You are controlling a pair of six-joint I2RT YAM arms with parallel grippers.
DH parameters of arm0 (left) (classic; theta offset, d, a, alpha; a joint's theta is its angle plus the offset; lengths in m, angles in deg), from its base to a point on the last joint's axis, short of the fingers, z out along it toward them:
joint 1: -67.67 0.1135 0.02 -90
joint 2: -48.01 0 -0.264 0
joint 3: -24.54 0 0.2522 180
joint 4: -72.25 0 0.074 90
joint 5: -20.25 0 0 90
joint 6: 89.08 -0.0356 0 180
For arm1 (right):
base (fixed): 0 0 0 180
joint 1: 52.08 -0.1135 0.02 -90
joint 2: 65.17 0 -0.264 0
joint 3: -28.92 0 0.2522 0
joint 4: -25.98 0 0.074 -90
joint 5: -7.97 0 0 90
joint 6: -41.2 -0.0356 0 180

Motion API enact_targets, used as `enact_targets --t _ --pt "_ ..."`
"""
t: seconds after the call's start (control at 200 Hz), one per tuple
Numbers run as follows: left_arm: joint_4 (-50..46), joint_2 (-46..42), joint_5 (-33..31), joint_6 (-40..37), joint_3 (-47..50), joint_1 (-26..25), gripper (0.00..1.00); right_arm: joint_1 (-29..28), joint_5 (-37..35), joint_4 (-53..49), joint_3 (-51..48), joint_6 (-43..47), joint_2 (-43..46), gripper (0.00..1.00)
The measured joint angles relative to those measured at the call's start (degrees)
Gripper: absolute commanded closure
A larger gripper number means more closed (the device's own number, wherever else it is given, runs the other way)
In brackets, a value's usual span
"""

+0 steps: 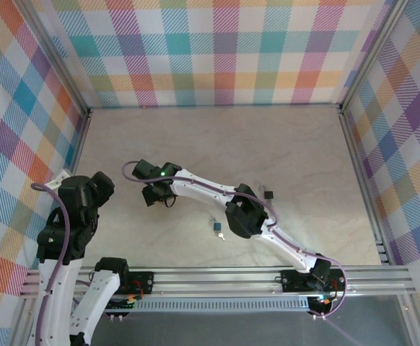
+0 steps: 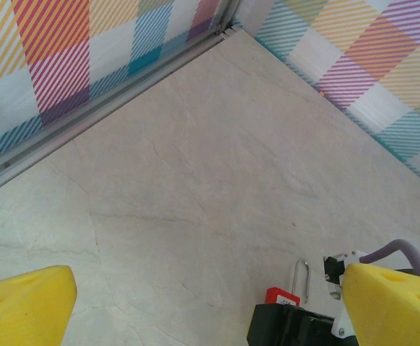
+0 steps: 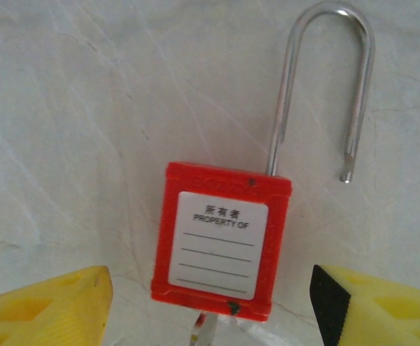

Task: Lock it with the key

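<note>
A red padlock with a white label lies flat on the pale table, its steel shackle sprung open and pointing away. My right gripper is open, with a yellow finger on each side of the lock body and a gap at both. A thin metal piece pokes out from the lock's near end. A small blue padlock with a silver key in it lies on the table near the right arm's elbow. My left gripper is open and holds nothing, with the padlock just ahead of it to the right.
A small dark item lies right of the right arm's forearm. Plaid walls on aluminium rails close in the back and both sides of the table. My left gripper is near the left wall and my right gripper at centre left.
</note>
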Motion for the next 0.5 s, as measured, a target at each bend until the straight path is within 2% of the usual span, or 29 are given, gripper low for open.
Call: enact_targets --t 0.21,0.355,0.5 --pt "0.0 -0.1 0.0 -0.4 0.0 0.0 0.05 0.3 -0.1 -0.6 0.0 0.0 -0.3 0.35" --pt "0.0 -0.1 0.0 -0.8 0.0 0.0 0.05 0.4 -0.1 -0.6 0.0 0.2 -0.3 0.45" --pt "0.0 -0.1 0.0 -1.0 0.0 0.0 0.05 0.5 -0.1 -0.7 0.2 0.9 -0.4 0.46"
